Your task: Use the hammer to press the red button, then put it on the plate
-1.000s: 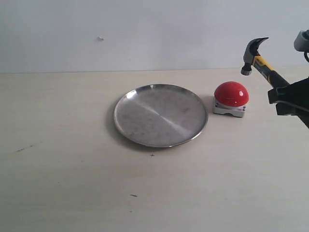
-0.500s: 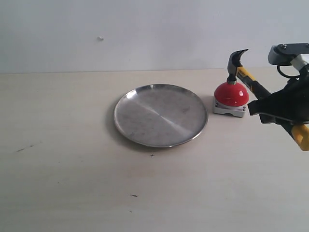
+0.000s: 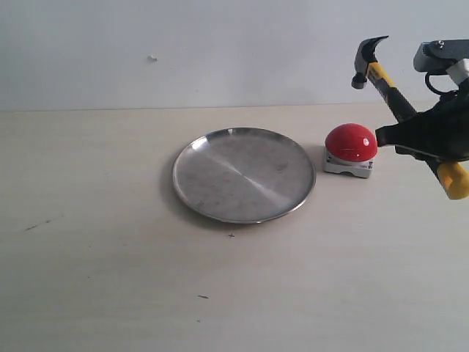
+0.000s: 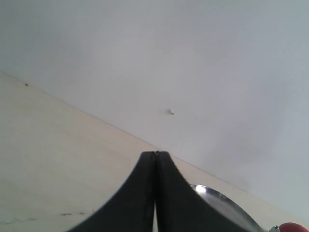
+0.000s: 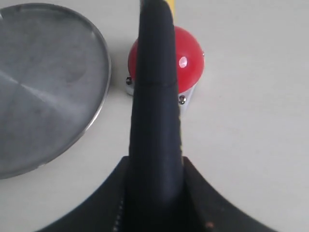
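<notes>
Right gripper (image 3: 412, 136) jaws clamped on the black-and-yellow handle of a dark-headed claw hammer (image 3: 386, 84), its head in the air at 12 o'clock of the glossy red dome button (image 3: 352, 141), button just at 3 o'clock of the round silver metal plate (image 3: 244, 174), left gripper (image 4: 155, 193) jaws pressed together, empty.

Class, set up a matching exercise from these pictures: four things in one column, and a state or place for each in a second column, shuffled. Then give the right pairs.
Things:
1. hammer
2. red button
3. plate
4. left gripper

States or places:
a. shut, holding nothing
b. lifted off the table, head uppermost
c. silver, lying flat on the table
d. on the table beside the plate's rim, not touching it

Pairs: 1-b, 2-d, 3-c, 4-a
</notes>
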Action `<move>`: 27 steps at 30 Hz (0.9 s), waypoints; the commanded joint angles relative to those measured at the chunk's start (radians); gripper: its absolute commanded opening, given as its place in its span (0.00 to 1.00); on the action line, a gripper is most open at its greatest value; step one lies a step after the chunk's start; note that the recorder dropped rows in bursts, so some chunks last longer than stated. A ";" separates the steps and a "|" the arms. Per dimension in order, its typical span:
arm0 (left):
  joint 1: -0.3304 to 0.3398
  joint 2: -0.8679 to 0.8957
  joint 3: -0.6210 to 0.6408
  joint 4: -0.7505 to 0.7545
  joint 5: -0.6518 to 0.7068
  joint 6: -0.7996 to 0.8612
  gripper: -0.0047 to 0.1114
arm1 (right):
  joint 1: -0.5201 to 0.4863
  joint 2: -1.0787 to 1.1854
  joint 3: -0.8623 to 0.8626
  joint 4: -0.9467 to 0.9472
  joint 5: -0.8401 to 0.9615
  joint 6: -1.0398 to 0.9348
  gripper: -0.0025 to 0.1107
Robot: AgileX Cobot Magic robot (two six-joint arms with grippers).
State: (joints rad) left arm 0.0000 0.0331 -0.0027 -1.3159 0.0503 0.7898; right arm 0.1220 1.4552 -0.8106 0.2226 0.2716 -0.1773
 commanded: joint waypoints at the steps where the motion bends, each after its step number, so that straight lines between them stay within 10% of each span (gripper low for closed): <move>1: 0.001 0.002 0.003 -0.004 0.005 0.003 0.04 | -0.002 0.017 -0.027 0.011 -0.034 -0.001 0.02; 15: 0.001 0.002 0.003 -0.004 0.005 0.003 0.04 | 0.089 0.035 -0.027 0.128 -0.093 -0.004 0.02; 27: 0.001 0.002 0.003 -0.004 0.005 0.003 0.04 | 0.298 0.047 -0.023 0.615 -0.345 -0.221 0.02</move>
State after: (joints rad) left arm 0.0000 0.0331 -0.0027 -1.3159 0.0518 0.7916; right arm 0.3787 1.5150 -0.8248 0.7886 0.1084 -0.3502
